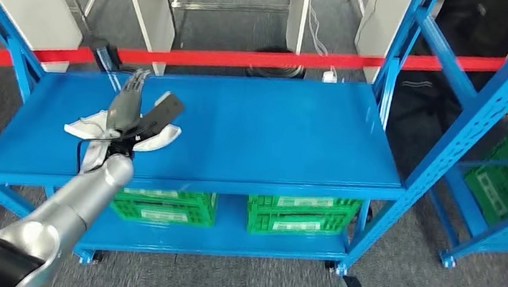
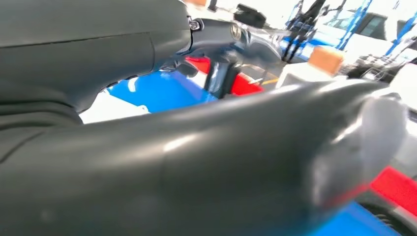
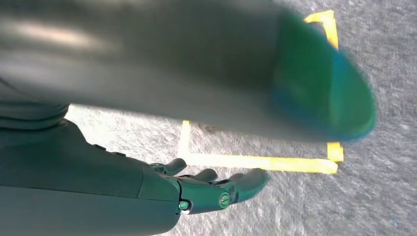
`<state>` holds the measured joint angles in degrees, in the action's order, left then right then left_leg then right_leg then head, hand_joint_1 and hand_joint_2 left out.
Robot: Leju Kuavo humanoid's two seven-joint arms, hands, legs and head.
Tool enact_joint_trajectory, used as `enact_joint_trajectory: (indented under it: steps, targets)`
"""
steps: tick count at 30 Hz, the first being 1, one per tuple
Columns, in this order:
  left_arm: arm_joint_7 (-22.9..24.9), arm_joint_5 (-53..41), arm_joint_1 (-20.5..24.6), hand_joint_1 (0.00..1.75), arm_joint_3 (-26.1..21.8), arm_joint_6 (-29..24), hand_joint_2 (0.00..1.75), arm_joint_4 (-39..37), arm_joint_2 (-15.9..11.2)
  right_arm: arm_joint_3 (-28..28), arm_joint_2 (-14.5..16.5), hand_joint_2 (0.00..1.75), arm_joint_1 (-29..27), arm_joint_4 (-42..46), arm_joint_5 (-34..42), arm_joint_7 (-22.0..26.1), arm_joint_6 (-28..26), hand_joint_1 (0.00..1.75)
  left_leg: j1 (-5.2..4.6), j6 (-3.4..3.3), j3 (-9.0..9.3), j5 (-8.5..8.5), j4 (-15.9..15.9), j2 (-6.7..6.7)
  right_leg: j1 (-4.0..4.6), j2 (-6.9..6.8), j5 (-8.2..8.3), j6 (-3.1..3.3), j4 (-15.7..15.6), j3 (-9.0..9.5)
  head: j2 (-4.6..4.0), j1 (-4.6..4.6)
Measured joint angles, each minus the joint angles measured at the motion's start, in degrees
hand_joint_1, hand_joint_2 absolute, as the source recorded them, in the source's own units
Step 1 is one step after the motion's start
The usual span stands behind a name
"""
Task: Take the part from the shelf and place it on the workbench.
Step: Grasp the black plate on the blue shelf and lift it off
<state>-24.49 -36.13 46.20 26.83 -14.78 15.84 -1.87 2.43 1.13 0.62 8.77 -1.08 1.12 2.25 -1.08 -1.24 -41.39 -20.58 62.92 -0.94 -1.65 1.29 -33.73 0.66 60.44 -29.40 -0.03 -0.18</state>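
Left robot hand (image 1: 130, 116): over white part (image 1: 91, 127) on blue shelf (image 1: 274, 131), grasp unclear | Right robot hand (image 3: 216, 189): released, fingers apart

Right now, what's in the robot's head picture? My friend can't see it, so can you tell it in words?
The robot's silver left arm reaches over a blue shelf, its left hand on a white part lying there. Green crates sit on the shelf below, and red tape stretches across the grey floor behind.
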Motion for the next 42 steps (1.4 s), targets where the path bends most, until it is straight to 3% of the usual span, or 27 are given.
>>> enact_joint_trajectory:
  steps: [1,4,7,8,9,10,12,14,15,17,20,23,30,42]
  targets:
    - [0.2,-0.1,0.1,0.00,0.0,0.1,0.00,0.0,0.0,0.0,0.0,0.00,0.1,0.0,0.0,0.0,0.0,0.00,-0.30,-0.06,0.22,0.14,-0.6,-0.02,-0.21,0.04,0.10,-0.42,-0.5,0.20,0.01,-0.14]
    - [1.2,-0.6,0.4,0.00,0.0,0.8,0.00,-0.1,0.1,0.0,0.1,0.00,0.1,0.0,0.2,0.0,0.0,0.00,0.47,-0.06,2.94,-1.07,-4.8,-0.32,-0.22,-0.51,-0.71,-1.09,-0.2,-0.25,0.01,-0.26]
    - [2.1,-1.4,-0.3,0.00,0.4,3.1,0.00,-0.5,0.2,-0.1,0.0,0.00,0.1,0.0,0.2,0.0,-0.2,0.00,0.96,0.00,4.94,-2.29,-6.7,-0.40,-0.12,-0.92,-3.84,-1.89,8.8,-5.54,0.03,0.04]
    - [2.2,-1.6,-0.8,0.00,0.6,4.6,0.00,-0.7,0.2,-0.1,-0.1,0.00,0.0,0.0,0.2,0.0,-0.2,0.00,1.03,0.04,5.30,-2.68,-6.5,-0.33,-0.17,-0.93,-4.14,-2.23,11.5,-7.42,0.03,0.09]
    - [2.2,-1.9,-1.3,0.00,0.8,6.1,0.00,-0.9,0.2,0.0,-0.1,0.00,-0.1,0.0,0.2,0.0,-0.2,0.00,1.11,0.16,5.57,-3.12,-6.3,-0.30,-0.23,-0.95,-3.32,-2.49,12.5,-8.62,0.03,0.16]
    - [2.2,-2.3,-1.7,0.00,1.0,7.7,0.00,-1.1,0.2,-0.1,-0.2,0.00,-0.2,0.0,0.2,0.0,-0.2,0.00,1.25,0.36,5.75,-3.59,-5.8,-0.30,-0.31,-0.98,-1.32,-2.68,11.4,-8.89,0.03,0.18]
    - [1.7,-3.0,-1.8,0.00,1.5,10.1,0.00,-1.2,0.0,-0.1,-0.2,0.00,-0.3,0.0,0.2,0.0,-0.3,0.00,1.59,1.01,5.78,-4.60,-4.6,-0.36,-0.42,-1.07,3.40,-2.84,5.5,-7.50,0.03,0.29]
    - [1.3,-3.4,-1.6,0.00,2.0,11.5,0.00,-1.2,-0.2,-0.1,-0.2,0.00,-0.2,0.0,0.3,0.0,-0.3,0.00,1.58,1.84,5.49,-5.35,-3.4,-0.48,-0.26,-1.02,4.88,-2.28,1.3,-5.93,0.03,0.49]
    - [1.2,-3.5,-1.5,0.00,2.1,11.8,0.00,-1.2,-0.5,-0.1,-0.2,0.00,-0.2,0.0,0.3,0.0,-0.3,0.00,1.47,2.19,5.35,-5.47,-3.3,-0.52,-0.12,-0.94,4.45,-1.75,1.0,-5.72,0.03,0.48]
    - [1.1,-3.6,-1.3,0.00,2.3,12.1,0.00,-1.2,-0.9,0.0,-0.2,0.00,-0.3,0.0,0.3,-0.1,-0.4,0.00,1.32,2.04,5.28,-5.45,-3.3,-0.48,-0.10,-0.80,4.47,-0.88,0.7,-5.63,0.03,0.33]
    - [1.2,-3.4,-0.5,0.00,2.7,13.3,0.00,-1.2,-1.6,0.0,-0.1,0.00,-0.3,0.0,0.6,-0.5,-0.5,0.00,1.25,1.35,5.56,-5.27,-3.6,-0.33,-0.10,-0.57,4.61,-0.60,0.6,-5.58,0.03,0.23]
    - [1.5,-3.0,0.6,0.00,2.8,14.1,0.00,-1.2,-3.0,0.1,-0.1,0.00,-0.3,0.0,0.8,-0.9,-0.6,0.00,1.25,1.61,5.81,-5.06,-4.0,-0.20,-0.04,-0.42,4.64,-0.33,0.6,-5.55,0.03,0.21]
    - [0.4,-3.0,1.4,0.00,2.8,14.4,0.00,-1.2,-6.5,0.1,-0.1,0.00,-0.3,0.0,0.9,-0.6,-0.6,0.00,1.26,3.00,5.88,-4.87,-4.3,-0.18,0.00,-0.45,4.66,-0.22,0.6,-5.54,0.03,0.22]
    - [-0.6,-4.7,1.6,0.00,3.3,16.4,0.00,-1.0,-9.0,0.1,-0.1,0.00,-0.3,0.0,0.9,-0.6,-0.5,0.00,1.08,2.99,5.85,-4.84,-4.2,-0.20,-0.01,-0.45,5.07,-0.73,-0.1,-5.07,0.03,0.23]
